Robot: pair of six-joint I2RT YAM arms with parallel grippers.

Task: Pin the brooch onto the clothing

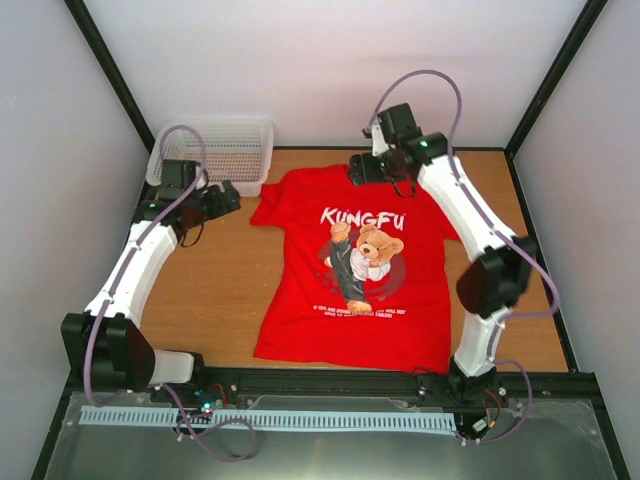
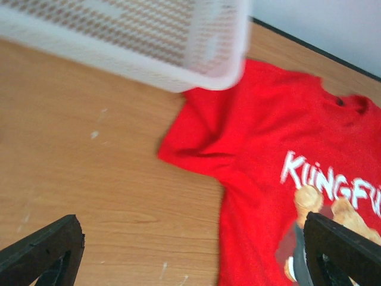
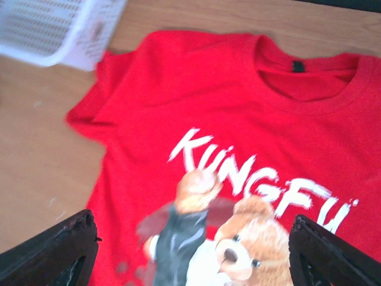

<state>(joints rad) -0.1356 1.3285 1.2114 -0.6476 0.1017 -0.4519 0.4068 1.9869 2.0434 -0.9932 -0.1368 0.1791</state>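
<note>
The clothing (image 1: 350,290), a red T-shirt with white KUNGFU lettering and a kicking bear, lies flat in the middle of the table. It also fills the right wrist view (image 3: 178,101) and the right half of the left wrist view (image 2: 268,137). My left gripper (image 1: 225,197) hovers open beside the shirt's left sleeve, its jaws (image 2: 190,238) wide over bare wood and the shirt's edge. My right gripper (image 1: 360,168) hangs open above the collar, its jaws (image 3: 191,238) spread over the lettering and the bear. Neither holds anything. The brooch does not show in any view.
A white mesh basket (image 1: 215,150) stands at the back left, just beyond the shirt's left sleeve; its corner shows in both wrist views (image 2: 149,36) (image 3: 53,30). Grey walls close in the wooden table (image 1: 210,290) on three sides.
</note>
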